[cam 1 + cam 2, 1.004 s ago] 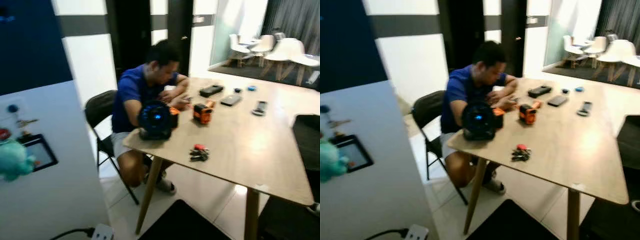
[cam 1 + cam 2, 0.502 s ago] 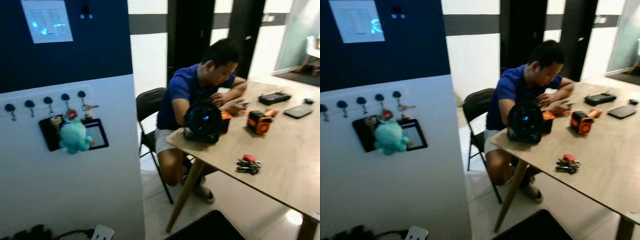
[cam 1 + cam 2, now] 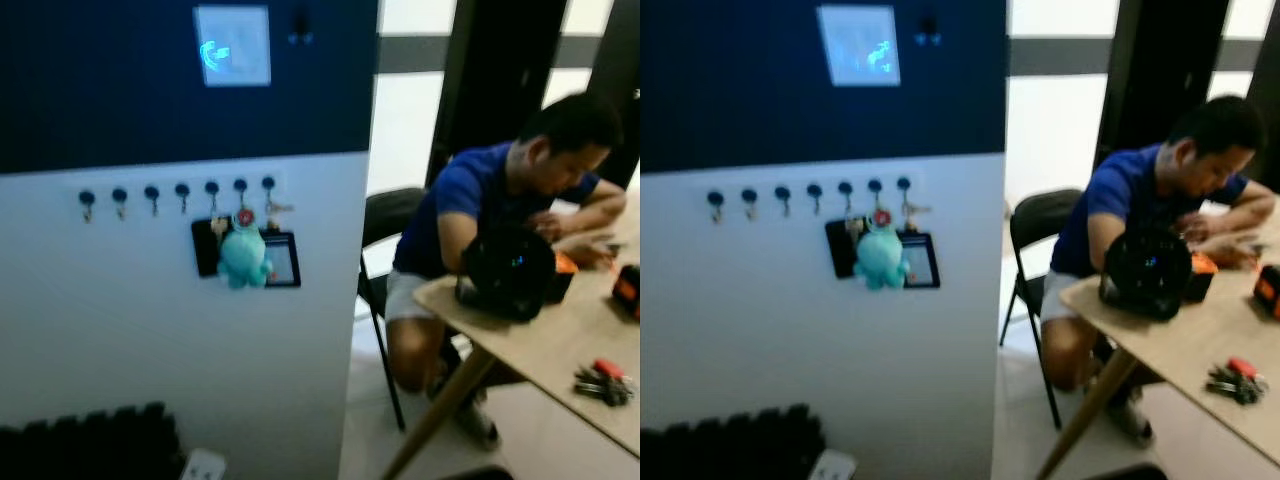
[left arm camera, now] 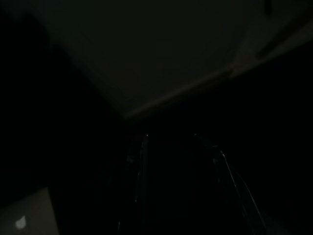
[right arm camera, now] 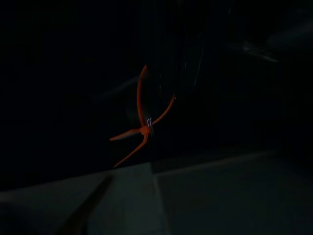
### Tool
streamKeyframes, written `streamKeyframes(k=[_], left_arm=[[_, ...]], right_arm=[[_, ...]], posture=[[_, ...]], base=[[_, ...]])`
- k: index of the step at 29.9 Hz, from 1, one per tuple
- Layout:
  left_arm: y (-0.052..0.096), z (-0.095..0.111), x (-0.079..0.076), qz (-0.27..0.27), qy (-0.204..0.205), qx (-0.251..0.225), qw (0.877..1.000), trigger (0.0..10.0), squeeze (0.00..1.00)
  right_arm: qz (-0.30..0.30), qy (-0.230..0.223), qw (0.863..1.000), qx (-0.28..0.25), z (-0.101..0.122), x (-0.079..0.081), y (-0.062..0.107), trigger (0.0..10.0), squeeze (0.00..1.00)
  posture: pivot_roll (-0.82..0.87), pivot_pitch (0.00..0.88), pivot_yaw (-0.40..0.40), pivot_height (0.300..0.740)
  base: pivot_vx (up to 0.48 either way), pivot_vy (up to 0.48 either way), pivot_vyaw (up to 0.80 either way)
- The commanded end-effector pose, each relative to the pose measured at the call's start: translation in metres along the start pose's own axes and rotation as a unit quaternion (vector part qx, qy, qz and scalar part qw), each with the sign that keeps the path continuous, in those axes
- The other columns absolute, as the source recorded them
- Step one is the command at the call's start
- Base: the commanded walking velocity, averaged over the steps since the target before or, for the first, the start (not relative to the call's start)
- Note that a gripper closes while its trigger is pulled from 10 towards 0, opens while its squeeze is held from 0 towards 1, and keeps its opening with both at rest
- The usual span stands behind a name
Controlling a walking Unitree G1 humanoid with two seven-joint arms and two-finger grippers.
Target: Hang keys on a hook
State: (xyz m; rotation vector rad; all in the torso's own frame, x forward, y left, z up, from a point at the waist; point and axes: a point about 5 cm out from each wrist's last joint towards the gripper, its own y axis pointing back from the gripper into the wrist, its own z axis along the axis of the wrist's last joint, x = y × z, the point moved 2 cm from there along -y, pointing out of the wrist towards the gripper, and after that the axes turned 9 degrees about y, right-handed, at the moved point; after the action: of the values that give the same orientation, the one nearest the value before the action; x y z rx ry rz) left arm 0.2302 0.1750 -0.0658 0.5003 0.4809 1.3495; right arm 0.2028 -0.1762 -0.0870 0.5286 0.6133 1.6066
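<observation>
Ahead, a white wall panel (image 3: 150, 330) carries a row of hooks (image 3: 178, 192); a person (image 3: 480, 215) sits at the worktop (image 3: 545, 345), where other keys (image 3: 603, 380) lie untouched. Only hanging remains; whether the left gripper is open or closed I cannot tell.

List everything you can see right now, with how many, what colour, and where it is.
hooks: seven, dark, in a row on the white wall panel
keys on a hook: one set, pale, rightmost hook
plush toy: one, teal, hanging below the hooks
frame: one, black, on the wall behind the toy
wall panel: one, glowing pale blue, on the dark upper wall
table: one, light wood, right
keys: one bunch, black with a red tag, on the table
round device: one, black, near the table corner
person: one, blue shirt, seated on a black chair
orange tie: one, in the dark right wrist view
</observation>
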Motion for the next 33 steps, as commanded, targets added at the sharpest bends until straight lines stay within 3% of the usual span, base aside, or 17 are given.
streamKeyframes(k=[1, 27, 33], left_arm=[[0.0006, -0.0087, -0.0034, -0.009, -0.004, 0.027, 1.000, 10.0, 0.00], [-0.0022, -0.0040, -0.0016, 0.002, 0.001, 0.027, 1.000, 10.0, 0.00], [-0.0018, -0.0039, -0.0020, -0.003, -0.004, 0.026, 1.000, 10.0, 0.00]], right_arm=[[-0.008, -0.011, 1.000, 0.007, -0.0036, -0.0022, 0.0011, 10.0, 0.00], [-0.012, -0.013, 1.000, 0.005, -0.0016, -0.0036, 0.0004, 10.0, 0.00], [-0.025, -0.044, 0.999, 0.006, -0.0033, -0.0075, 0.0013, 10.0, 0.00]], posture=[[0.06, 0.013, 0.016, 0.740], [0.06, 0.021, 0.017, 0.740], [0.06, 0.023, 0.020, 0.740]], base=[[0.000, 0.000, 0.80], [0.000, 0.000, 0.80], [0.000, 0.000, 0.00]])
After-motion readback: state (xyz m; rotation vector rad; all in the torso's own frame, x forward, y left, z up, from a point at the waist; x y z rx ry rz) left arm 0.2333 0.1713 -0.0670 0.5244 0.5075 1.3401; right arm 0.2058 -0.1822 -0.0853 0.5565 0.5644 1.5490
